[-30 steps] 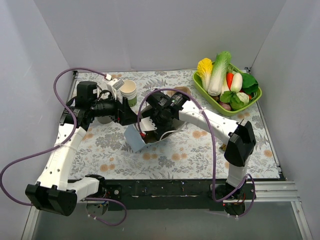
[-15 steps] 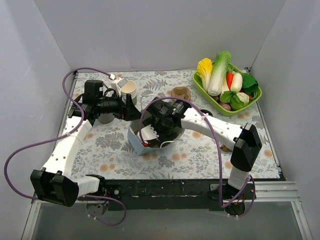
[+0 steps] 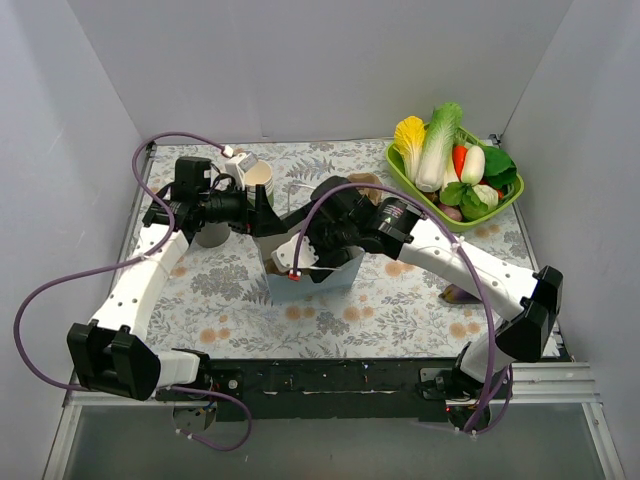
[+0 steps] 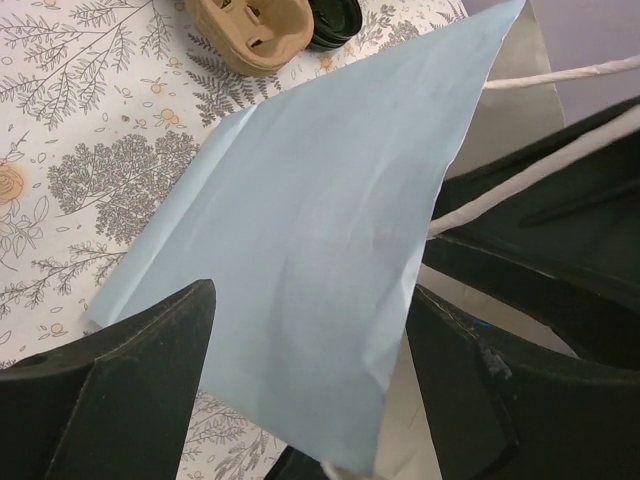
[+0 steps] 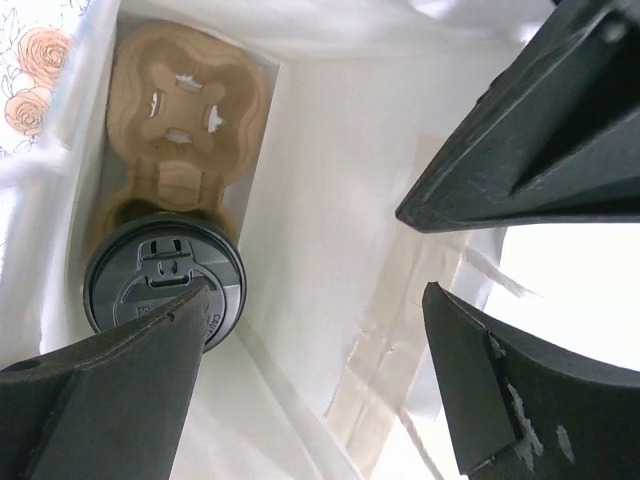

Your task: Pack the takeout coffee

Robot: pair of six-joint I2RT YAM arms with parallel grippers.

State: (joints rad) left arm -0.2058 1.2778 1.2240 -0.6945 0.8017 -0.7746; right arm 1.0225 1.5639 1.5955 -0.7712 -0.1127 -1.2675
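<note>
The coffee (image 5: 165, 280) stands deep inside the bag (image 3: 315, 285), at about 8 o'clock in the right wrist view. Only its round black lid shows. It sits in one slot of a brown cardboard carrier (image 5: 180, 110), whose empty slot lies at 12 o'clock from the cup. From above the cup cannot be seen, because the right arm and the bag's walls cover it.

The right gripper (image 5: 317, 300) hangs in the bag's mouth above the white floor, its fingers spread wide with nothing between them. A black bar (image 5: 540, 120) cuts across that view at 2 o'clock. The left gripper (image 4: 310, 295) is at the bag's 10 o'clock edge, fingers also wide. The bag's pale blue side lies between them and is not pinched. A white cord handle (image 4: 560, 75) runs off at 2 o'clock in the left wrist view.

On the table, the stack of cups (image 3: 258, 180) stands at 10 o'clock from the bag. A second carrier (image 4: 250, 35) with a loose black lid (image 4: 330, 15) just beside it lies at 1 o'clock, partly behind the right arm. A green basket (image 3: 455, 217) of vegetables sits well apart at 2 o'clock.

A cloth (image 3: 380, 300) printed with leaves and flowers covers the table. Plain pale walls (image 3: 300, 70) close in three sides.
</note>
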